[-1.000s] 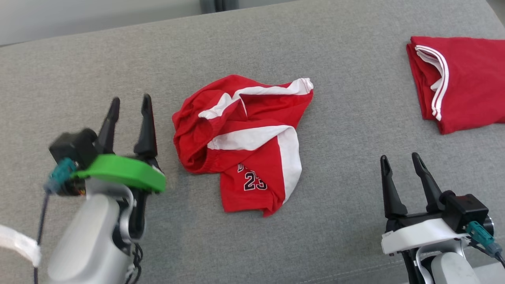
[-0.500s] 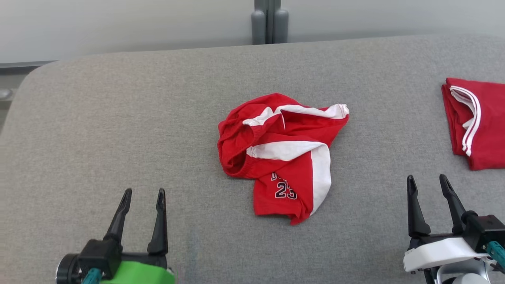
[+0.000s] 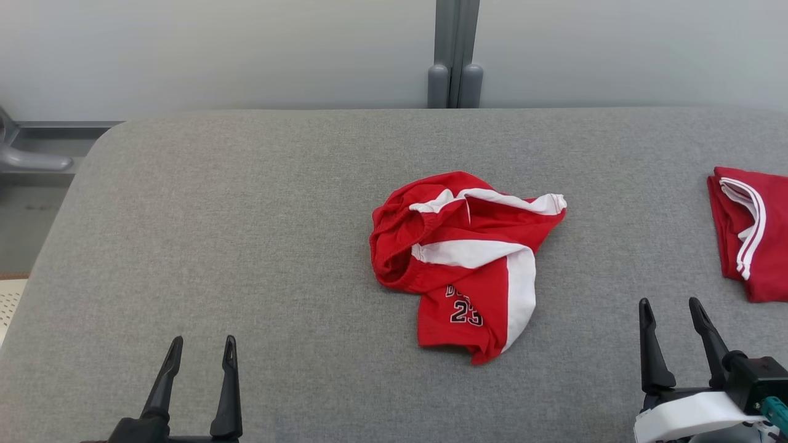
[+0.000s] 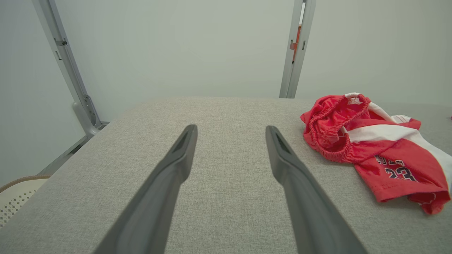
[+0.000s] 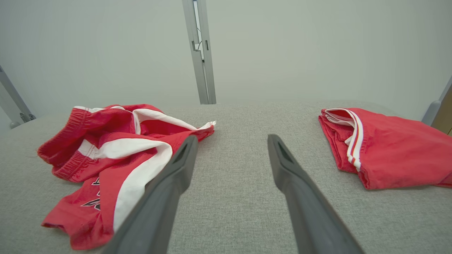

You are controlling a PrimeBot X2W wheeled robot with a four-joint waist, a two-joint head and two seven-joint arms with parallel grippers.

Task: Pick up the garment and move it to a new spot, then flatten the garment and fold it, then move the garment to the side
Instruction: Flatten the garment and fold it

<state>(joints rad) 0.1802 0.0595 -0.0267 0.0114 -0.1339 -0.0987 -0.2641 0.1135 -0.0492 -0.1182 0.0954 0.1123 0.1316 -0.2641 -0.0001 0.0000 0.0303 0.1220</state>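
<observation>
The garment (image 3: 466, 261), red shorts with white side stripes and the number 23, lies crumpled in the middle of the grey padded table (image 3: 246, 215). It also lies at the right of the left wrist view, garment (image 4: 370, 148), and at the left of the right wrist view, garment (image 5: 116, 151). My left gripper (image 3: 203, 349) stands open near the front edge, well to the garment's left, with nothing between its fingers. My right gripper (image 3: 671, 311) stands open at the front right, also apart from the garment and holding nothing.
A second red piece with thin white stripes, folded (image 3: 748, 231), rests at the table's right edge, folded piece (image 5: 385, 144). A pale wall with a grey post (image 3: 454, 55) rises behind the table. The table's left edge (image 3: 55, 234) drops to a metal frame.
The head camera has tilted up, so the whole scene sits lower and the back wall has come into view. The left gripper has drawn back toward the front edge. The garment lies as before.
</observation>
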